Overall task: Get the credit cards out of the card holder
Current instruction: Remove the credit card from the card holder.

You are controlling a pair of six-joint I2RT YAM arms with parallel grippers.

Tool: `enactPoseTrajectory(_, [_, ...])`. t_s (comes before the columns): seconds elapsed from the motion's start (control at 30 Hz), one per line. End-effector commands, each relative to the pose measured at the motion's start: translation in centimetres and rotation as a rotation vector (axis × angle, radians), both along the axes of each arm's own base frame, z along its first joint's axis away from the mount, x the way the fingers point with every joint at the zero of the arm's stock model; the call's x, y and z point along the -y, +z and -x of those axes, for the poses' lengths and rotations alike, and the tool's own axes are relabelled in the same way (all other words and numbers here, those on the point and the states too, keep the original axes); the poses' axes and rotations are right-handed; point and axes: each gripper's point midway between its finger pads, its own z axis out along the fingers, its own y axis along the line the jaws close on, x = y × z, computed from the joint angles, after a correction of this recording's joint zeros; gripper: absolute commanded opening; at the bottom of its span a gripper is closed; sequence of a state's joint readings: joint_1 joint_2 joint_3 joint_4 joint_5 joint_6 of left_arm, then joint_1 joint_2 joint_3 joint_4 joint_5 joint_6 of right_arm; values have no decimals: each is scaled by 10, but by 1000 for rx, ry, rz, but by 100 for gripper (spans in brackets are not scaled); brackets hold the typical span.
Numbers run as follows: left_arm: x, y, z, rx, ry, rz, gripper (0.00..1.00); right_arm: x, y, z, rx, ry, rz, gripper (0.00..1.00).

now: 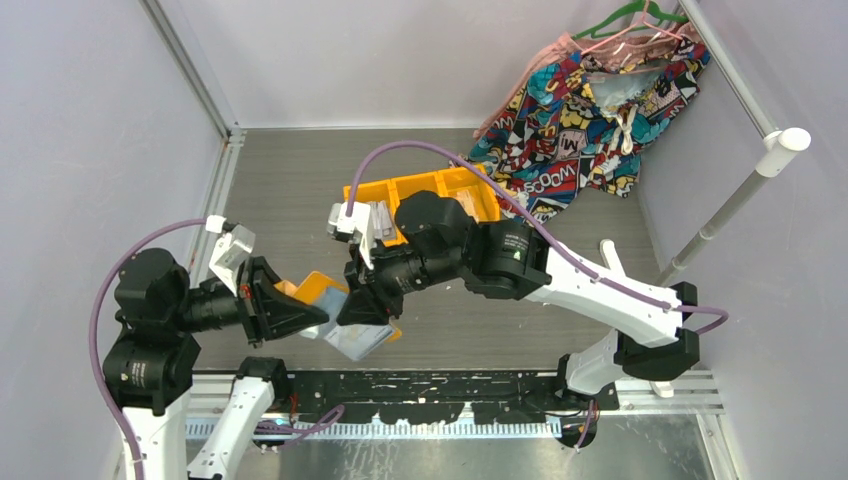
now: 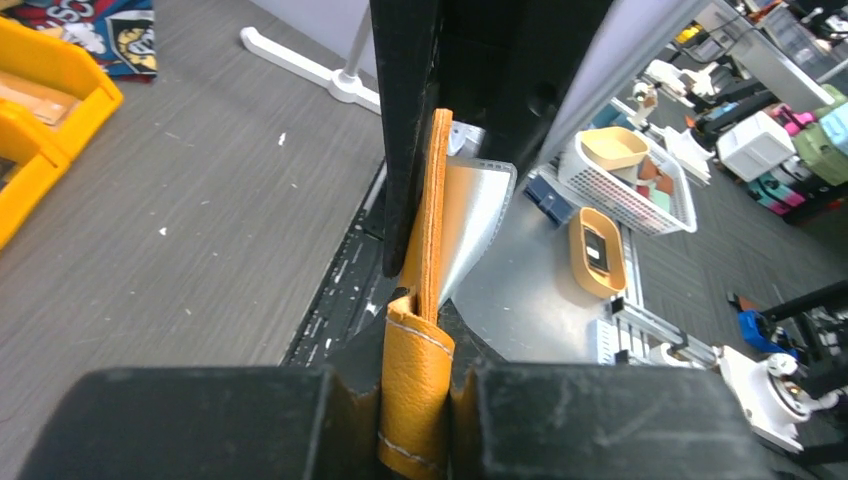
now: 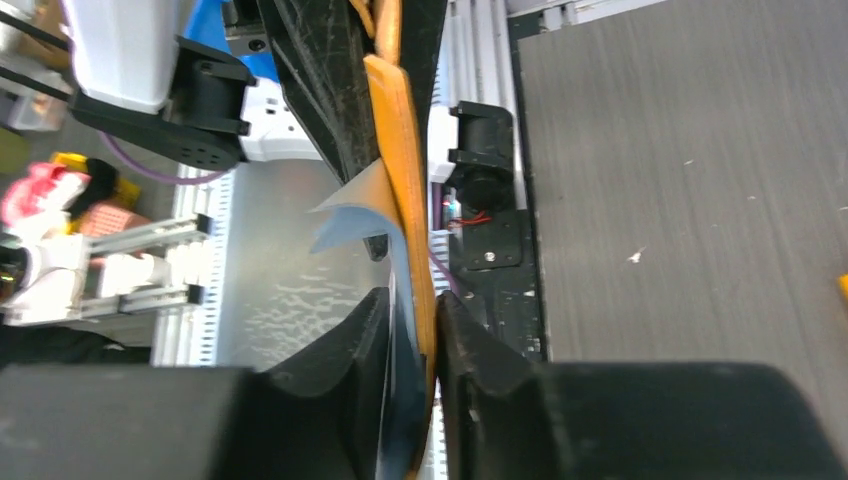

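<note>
The left pincer (image 2: 412,388) has its jaws closed down to the thickness of the card holder (image 2: 432,210) and grips its stitched orange edge. The holder extends straight ahead of this pincer, edge-on, into the right pincer (image 3: 412,312). The right pincer has its jaws almost together, clamping the orange cover with the pale blue pocket pages (image 3: 350,215), whose free ends fan out to one side of its fingers. In the top view the holder spans the gap between the two pincers, over the near part of the bench (image 1: 300,180). What the pockets contain cannot be told. Orange bin trays (image 1: 420,192) lie on the bench beyond the right pincer. A patterned garment (image 1: 590,110) lies farther behind them.
</note>
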State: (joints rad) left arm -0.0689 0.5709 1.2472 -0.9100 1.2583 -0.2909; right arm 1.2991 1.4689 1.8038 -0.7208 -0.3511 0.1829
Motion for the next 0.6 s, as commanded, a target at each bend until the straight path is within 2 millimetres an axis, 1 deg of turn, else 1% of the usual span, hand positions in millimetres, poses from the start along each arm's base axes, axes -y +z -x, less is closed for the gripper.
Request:
enactPoseTrajectory(0.0, [2,13,20,15,-73,28,0,3,43,16,-49,102,-145,19])
enactPoseTrajectory(0.03, [2,13,21,4,-82,31,0,2,43,16,-62,106,-149,15])
enactPoseTrajectory(0.13, [3,13,25,-20,-121,38,0,1,43,18,-92,130,-157,9])
enactPoseTrajectory(0.17, [3,12,24,-20,-120,37,5,1,42,19,-97,131,-159,7])
enactPoseTrajectory(0.2, [3,12,23,-12,-113,34,23,2,41,18,-101,126,-160,2])
enactPoseTrajectory(0.23, [2,11,22,6,-103,29,45,2,39,16,-103,117,-158,1])
enactPoseTrajectory(0.27, [2,10,18,15,-71,21,57,3,36,13,-109,103,-157,1])
enactPoseTrajectory(0.3, [0,8,14,26,-27,12,62,5,35,9,-118,82,-161,1])
enactPoseTrajectory(0.33, [-1,4,10,34,15,3,64,5,34,3,-129,52,-174,1])
enactPoseTrajectory(0.37, [-3,0,7,44,47,-5,65,6,39,-6,-139,19,-211,1])
enactPoseTrajectory(0.43, [-7,-9,2,80,126,-18,66,9,44,-21,-163,-56,-269,1])
enactPoseTrajectory(0.47, [-9,-14,-3,95,165,-22,66,10,42,-28,-184,-98,-286,1])
enactPoseTrajectory(0.5, [-12,-17,-7,117,209,-26,65,10,44,-35,-201,-136,-307,1])
enactPoseTrajectory(0.57, [-18,-19,-15,167,291,-17,63,8,45,-39,-237,-162,-326,1])
